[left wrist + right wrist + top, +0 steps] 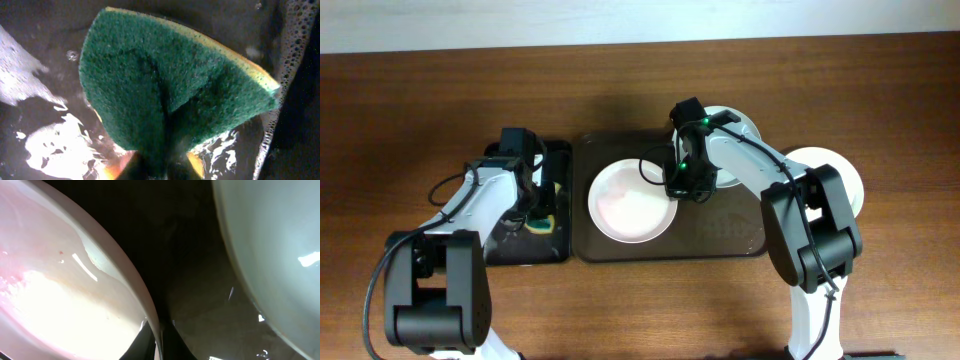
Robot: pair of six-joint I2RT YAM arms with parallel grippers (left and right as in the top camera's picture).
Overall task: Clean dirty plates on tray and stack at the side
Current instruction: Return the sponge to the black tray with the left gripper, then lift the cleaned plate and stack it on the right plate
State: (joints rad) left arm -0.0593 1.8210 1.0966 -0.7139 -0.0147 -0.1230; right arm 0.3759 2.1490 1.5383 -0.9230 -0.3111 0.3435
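Right wrist: right hand [159, 347] clenched on the smeared plate [60, 295] (its rim), over the tray [200, 305].

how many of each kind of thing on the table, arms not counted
white plates: 3
brown tray: 1
black tray: 1
sponge: 1
total: 6

plate [628, 208] on tray [725, 238], sponge [542, 223] in left tray [510, 248]
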